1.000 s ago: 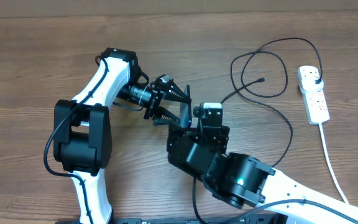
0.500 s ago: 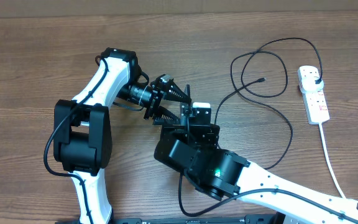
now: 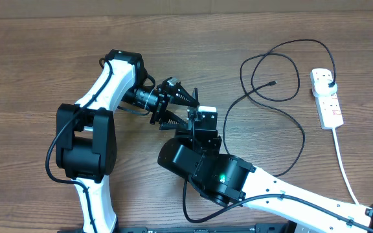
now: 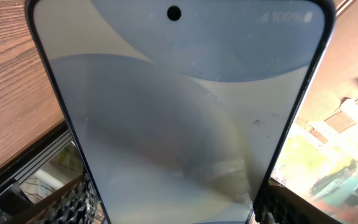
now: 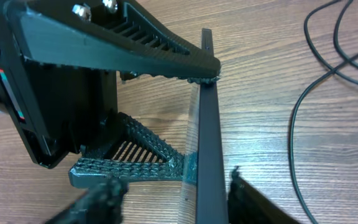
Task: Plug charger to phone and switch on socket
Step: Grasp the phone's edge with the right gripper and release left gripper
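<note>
Right gripper (image 5: 176, 190), jaws half-open, is placed astride the top edge of the phone (image 5: 209, 124), which is clamped across its width in the left gripper (image 3: 192, 109), long axis apparently upright; charger tip (image 3: 274, 83) is seen well off to the right, nearer that arm.

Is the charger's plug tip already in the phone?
No, the charger's tip lies free, well apart from the phone held by the left gripper.

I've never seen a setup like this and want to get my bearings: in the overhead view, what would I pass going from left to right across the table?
left arm → left gripper → charger → socket
</note>
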